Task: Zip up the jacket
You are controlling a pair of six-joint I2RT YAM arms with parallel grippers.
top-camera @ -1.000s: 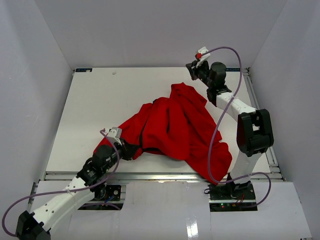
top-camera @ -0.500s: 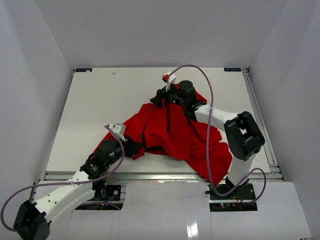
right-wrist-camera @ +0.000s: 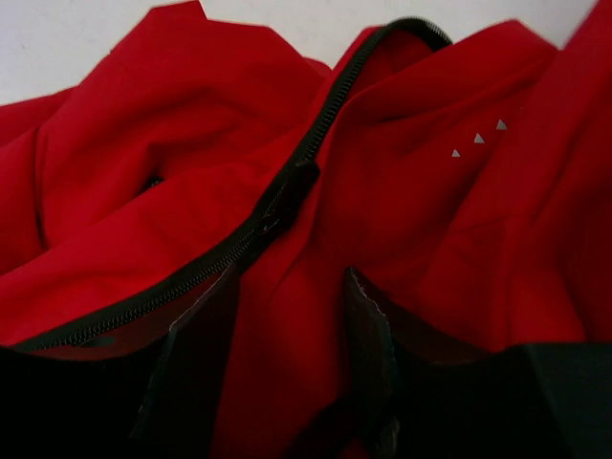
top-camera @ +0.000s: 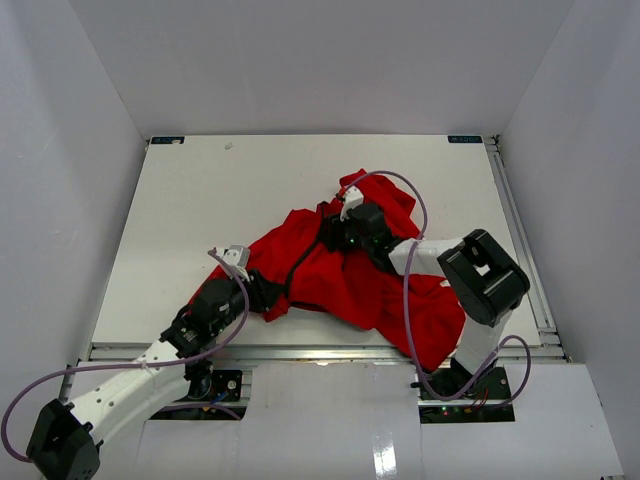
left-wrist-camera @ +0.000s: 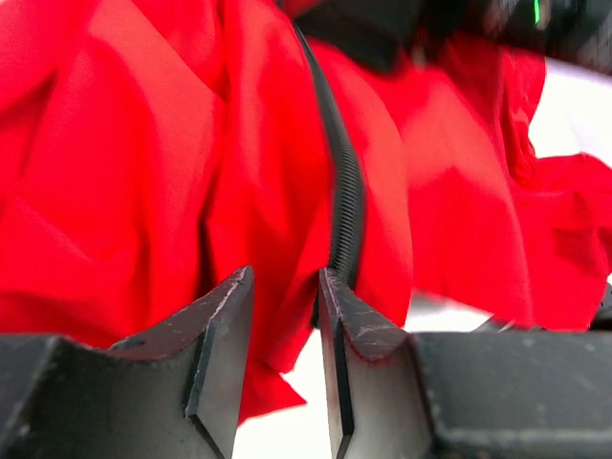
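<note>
The left claw (left-wrist-camera: 284,282) stands narrow, its jaws a slight gap apart with a fold of the jacket (top-camera: 345,275) in that gap. Whether the fold is pinched cannot be told. The zipper (left-wrist-camera: 346,191) runs just beside one finger, which suggests this claw is placed to steady the lower part of the track. The right claw (right-wrist-camera: 290,287) stands wider, set down over cloth with the slider (right-wrist-camera: 287,196) just beyond its fingertips, presumably positioned for a grasp on it. The jacket lies crumpled at the middle of the surface (top-camera: 200,200), one corner reaching past the near edge. Folds hide the zipper's lower end and how far the teeth are joined. The left wrist view is blurred at the top.
</note>
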